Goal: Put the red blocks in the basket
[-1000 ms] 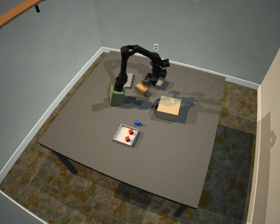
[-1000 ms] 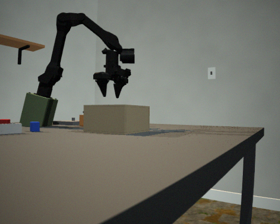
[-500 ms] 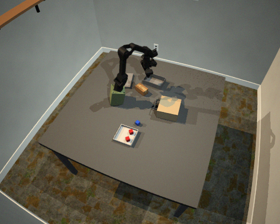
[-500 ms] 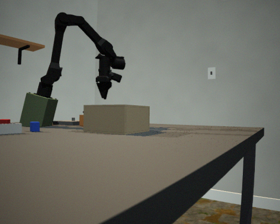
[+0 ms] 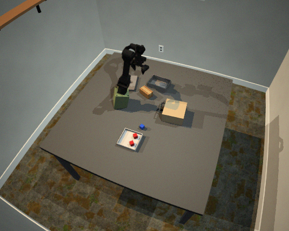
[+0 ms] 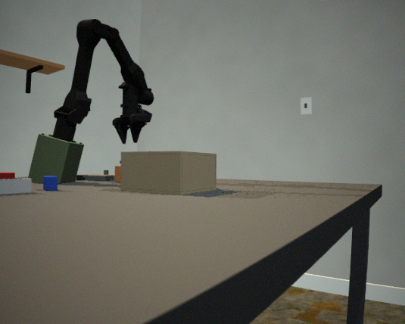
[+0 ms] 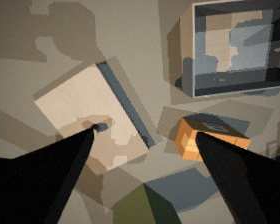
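Working left to right, you find the gripper (image 5: 141,65) raised near the table's far edge with its jaws spread wide and grasping nothing, probably to search there. The white basket (image 5: 121,137) near the table's middle holds two red blocks (image 5: 135,135); a blue block (image 5: 141,126) sits just outside it. The tan drawer unit (image 5: 174,110) stands further right. The wrist view shows a flat lid (image 7: 86,110), an orange block (image 7: 191,140) and the open grey box (image 7: 196,60) below the fingers.
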### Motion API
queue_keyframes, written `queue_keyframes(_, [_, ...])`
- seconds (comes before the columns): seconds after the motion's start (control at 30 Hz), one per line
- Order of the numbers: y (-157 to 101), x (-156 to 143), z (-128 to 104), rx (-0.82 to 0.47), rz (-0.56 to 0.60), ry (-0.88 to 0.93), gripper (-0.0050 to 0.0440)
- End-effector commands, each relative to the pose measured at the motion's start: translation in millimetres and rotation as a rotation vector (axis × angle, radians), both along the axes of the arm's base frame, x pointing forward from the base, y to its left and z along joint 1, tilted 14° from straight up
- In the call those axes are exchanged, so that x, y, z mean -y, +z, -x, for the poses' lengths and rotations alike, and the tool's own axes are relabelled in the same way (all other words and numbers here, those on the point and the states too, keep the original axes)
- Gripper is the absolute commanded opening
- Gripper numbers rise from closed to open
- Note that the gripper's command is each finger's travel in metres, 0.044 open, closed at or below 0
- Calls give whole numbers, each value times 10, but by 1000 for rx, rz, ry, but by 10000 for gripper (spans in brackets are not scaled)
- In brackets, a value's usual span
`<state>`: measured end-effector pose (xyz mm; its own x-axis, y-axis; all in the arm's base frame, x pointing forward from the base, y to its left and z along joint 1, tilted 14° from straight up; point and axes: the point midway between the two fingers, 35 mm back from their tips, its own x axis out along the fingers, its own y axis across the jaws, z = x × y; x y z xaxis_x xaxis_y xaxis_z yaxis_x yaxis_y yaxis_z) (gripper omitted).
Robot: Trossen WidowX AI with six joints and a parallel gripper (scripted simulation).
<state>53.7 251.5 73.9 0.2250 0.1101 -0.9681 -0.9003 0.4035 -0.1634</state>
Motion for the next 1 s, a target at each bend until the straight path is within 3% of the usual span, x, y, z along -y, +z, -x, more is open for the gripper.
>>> queue_keyframes(0.0, [-109,61,345,23,57,202,440])
queue_keyframes(0.17, [-229,146,823,58,131,523,440])
queue_keyframes(0.3, [-263,170,958,58,131,523,440])
queue_keyframes(0.43, [-263,170,958,58,131,523,440])
queue_keyframes(0.73, [-845,109,823,58,131,523,440])
queue_keyframes(0.97, [-1053,88,774,58,131,523,440])
